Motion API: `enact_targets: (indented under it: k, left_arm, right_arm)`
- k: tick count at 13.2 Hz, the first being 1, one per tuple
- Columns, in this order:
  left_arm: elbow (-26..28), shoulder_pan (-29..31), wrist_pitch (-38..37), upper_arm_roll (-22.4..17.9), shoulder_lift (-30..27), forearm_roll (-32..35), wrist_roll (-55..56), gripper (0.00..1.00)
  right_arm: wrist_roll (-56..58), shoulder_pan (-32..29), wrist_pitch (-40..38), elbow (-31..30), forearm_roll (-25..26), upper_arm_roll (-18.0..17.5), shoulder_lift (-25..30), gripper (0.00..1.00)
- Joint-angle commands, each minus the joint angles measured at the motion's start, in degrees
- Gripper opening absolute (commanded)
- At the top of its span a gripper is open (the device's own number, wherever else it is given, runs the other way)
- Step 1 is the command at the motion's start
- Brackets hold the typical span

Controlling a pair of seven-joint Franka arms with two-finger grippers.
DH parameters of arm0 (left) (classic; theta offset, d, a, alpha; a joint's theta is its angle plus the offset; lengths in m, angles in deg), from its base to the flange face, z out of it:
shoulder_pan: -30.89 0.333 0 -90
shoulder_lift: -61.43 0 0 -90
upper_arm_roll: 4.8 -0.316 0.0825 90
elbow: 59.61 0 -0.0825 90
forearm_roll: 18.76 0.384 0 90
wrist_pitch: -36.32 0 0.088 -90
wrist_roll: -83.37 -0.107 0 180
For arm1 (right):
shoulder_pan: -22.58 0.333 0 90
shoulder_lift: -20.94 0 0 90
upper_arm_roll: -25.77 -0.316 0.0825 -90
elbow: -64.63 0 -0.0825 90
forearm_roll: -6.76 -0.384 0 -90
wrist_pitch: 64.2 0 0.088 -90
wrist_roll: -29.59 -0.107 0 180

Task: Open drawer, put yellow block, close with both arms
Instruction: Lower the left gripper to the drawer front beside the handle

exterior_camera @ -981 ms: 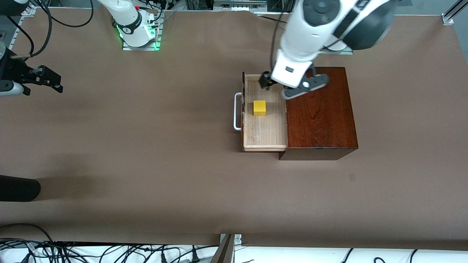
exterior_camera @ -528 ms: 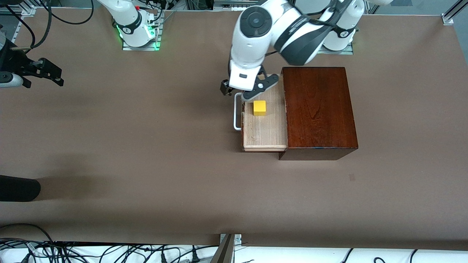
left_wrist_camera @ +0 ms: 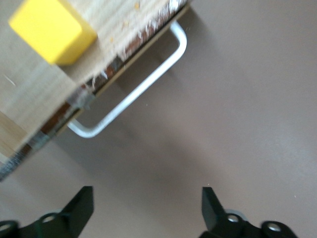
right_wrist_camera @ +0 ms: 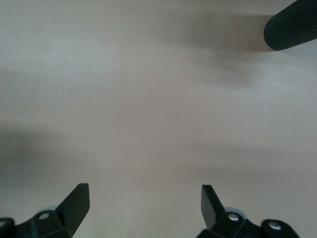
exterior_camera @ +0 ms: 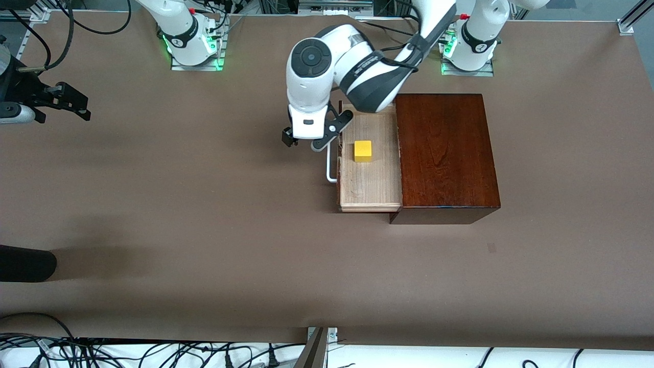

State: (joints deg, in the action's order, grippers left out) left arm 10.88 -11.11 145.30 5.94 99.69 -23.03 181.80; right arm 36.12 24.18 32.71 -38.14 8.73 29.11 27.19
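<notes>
The drawer (exterior_camera: 370,181) stands pulled out of the mahogany box (exterior_camera: 444,153), with its white bar handle (exterior_camera: 331,164) toward the right arm's end of the table. The yellow block (exterior_camera: 363,151) sits in the pale tray. My left gripper (exterior_camera: 302,142) is open and empty over the bare table in front of the drawer, beside the handle. The left wrist view shows the block (left_wrist_camera: 49,29), the handle (left_wrist_camera: 133,89), the tray (left_wrist_camera: 29,94) and the open left gripper (left_wrist_camera: 147,203). My right gripper (exterior_camera: 61,108) waits open at the right arm's end, and shows over bare table in the right wrist view (right_wrist_camera: 146,203).
A black cylinder (exterior_camera: 25,263) lies at the table edge at the right arm's end, nearer the front camera than my right gripper; it also shows in the right wrist view (right_wrist_camera: 292,25). Cables (exterior_camera: 153,352) lie along the near edge.
My left arm has swung from over the drawer, above the block, to over the table in front of the handle. The block and drawer stay put. The right arm has hardly moved.
</notes>
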Motion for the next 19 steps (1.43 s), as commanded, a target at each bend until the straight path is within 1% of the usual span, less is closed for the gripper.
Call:
enact_targets:
  k: [1, 2, 3, 4, 6, 8, 10, 13, 15, 16, 19]
  left_arm:
    - [-2.8, -2.0, 1.1, -1.2, 3.2, -0.1, 3.3, 0.39]
    - [-2.7, -3.0, 1.4, -1.2, 3.9, 0.0, 3.3, 0.13]
    - [-2.7, -3.2, 1.4, -1.3, 4.5, 0.7, 3.3, 0.00]
    - [-2.3, -3.2, 1.4, -1.2, 5.1, 2.3, 3.4, 0.00]
    - [-1.6, -2.8, 1.3, -1.5, 5.8, 2.9, 3.6, 0.00]
    - [-1.6, -2.9, 1.3, -4.0, 6.6, 2.9, 5.2, 0.00]
    - [-1.6, -2.8, 1.2, -5.5, 6.9, 3.0, 5.0, 0.00]
    - [-1.6, -2.6, 1.0, -6.1, 6.9, 3.2, 4.9, 0.00]
    - [-1.5, -2.6, 0.5, -6.0, 6.8, 6.5, 4.8, 0.00]
    - [-0.6, -2.6, 0.0, -6.0, 6.8, 6.9, 4.9, 0.00]
    - [-0.3, -2.4, -3.3, -6.1, 6.7, 7.5, 4.8, 0.00]
  right_arm:
    - [-0.7, -0.4, -0.4, -0.2, -0.8, -0.2, 0.4, 1.00]
    - [-0.7, -0.4, -0.4, -0.1, -0.8, -0.2, 0.5, 1.00]
    - [-0.7, -0.4, -0.4, -0.1, -0.8, -0.2, 0.5, 1.00]
    - [-0.6, -0.4, -0.4, 0.0, -0.8, -0.2, 0.5, 1.00]
    - [-0.6, -0.4, -0.4, 0.1, -0.8, -0.2, 0.2, 1.00]
    - [-0.6, -0.4, -0.4, 0.6, -0.8, -0.2, 0.3, 1.00]
    - [-0.7, -0.4, -0.4, 1.1, -0.7, -0.2, 0.2, 1.00]
    - [-0.7, -0.4, -0.5, 1.1, -0.7, -0.2, 0.3, 1.00]
    - [-0.6, -0.4, -0.5, 1.1, -0.7, -0.2, 0.4, 1.00]
    - [-0.5, -0.4, -0.5, 1.1, -0.7, -0.2, 0.3, 1.00]
    - [-0.5, -0.4, -1.0, 0.9, -0.7, -0.2, 0.2, 1.00]
